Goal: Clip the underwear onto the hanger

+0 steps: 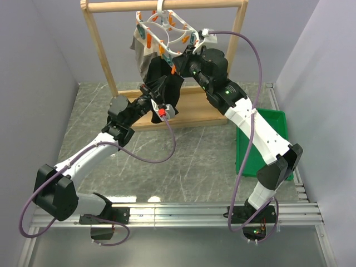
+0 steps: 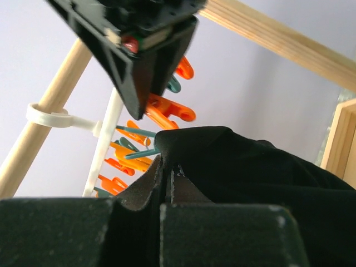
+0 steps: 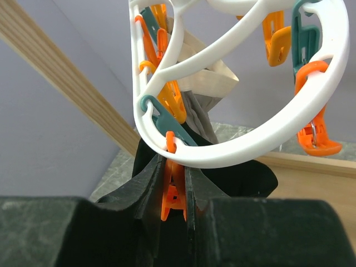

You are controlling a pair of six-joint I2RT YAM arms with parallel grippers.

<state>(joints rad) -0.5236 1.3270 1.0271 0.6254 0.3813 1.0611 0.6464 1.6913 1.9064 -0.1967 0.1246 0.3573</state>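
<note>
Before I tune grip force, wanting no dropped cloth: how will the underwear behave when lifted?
Probably floppy: the underwear drapes in folds from the left fingers. Likely light: that one pinch seems to carry it. Its matte cloth seems unlikely to slip.

The hanger [image 3: 250,151] is smooth, glossy white plastic, its orange peg [image 3: 173,194] likewise. The underwear [image 2: 250,167] below the pale, grainy wooden rack [image 1: 102,53] is matt black cloth.

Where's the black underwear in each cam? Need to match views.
Top external: the black fabric underwear hangs upper centre, below the white plastic oval peg hanger.
Left wrist: it fills the lower right.
Right wrist: lower centre, behind an orange plastic peg.
Shared landmark: the hanger, in all three.
</note>
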